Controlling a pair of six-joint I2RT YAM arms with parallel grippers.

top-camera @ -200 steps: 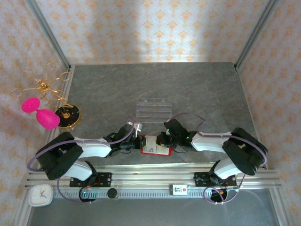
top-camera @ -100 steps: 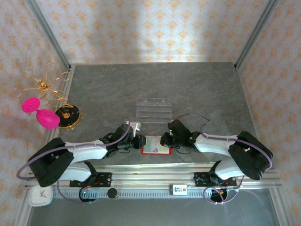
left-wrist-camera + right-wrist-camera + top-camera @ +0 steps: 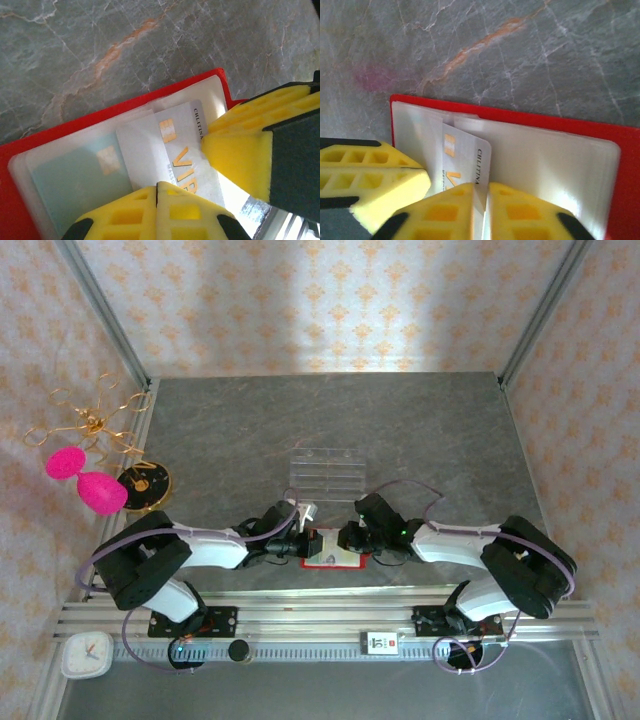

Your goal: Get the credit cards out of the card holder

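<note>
The red card holder [image 3: 333, 560] lies open near the table's front edge, between my two grippers. Its clear sleeves show in the left wrist view, on the red card holder [image 3: 125, 107], with a teal-green credit card [image 3: 75, 180] still inside one. A whitish-grey credit card [image 3: 462, 150] with gold lettering sticks partway out of a sleeve. My right gripper [image 3: 487, 187] is slightly open around that card's corner. My left gripper [image 3: 158, 186] is shut, its pads together, resting over the sleeves just beside the whitish-grey credit card [image 3: 165, 150]. From above, the left gripper [image 3: 307, 543] and right gripper [image 3: 350, 540] nearly meet.
A clear slotted tray [image 3: 325, 473] stands just behind the wallet. Off the table's left edge are pink egg shapes [image 3: 98, 490], a gold wire ornament [image 3: 90, 425] and a black-and-gold disc [image 3: 145, 483]. A white clock [image 3: 85, 653] sits by the front rail.
My left gripper has moved right, onto the wallet's left side, and its arm has folded in closer. The right gripper has stayed at the wallet's right side.
</note>
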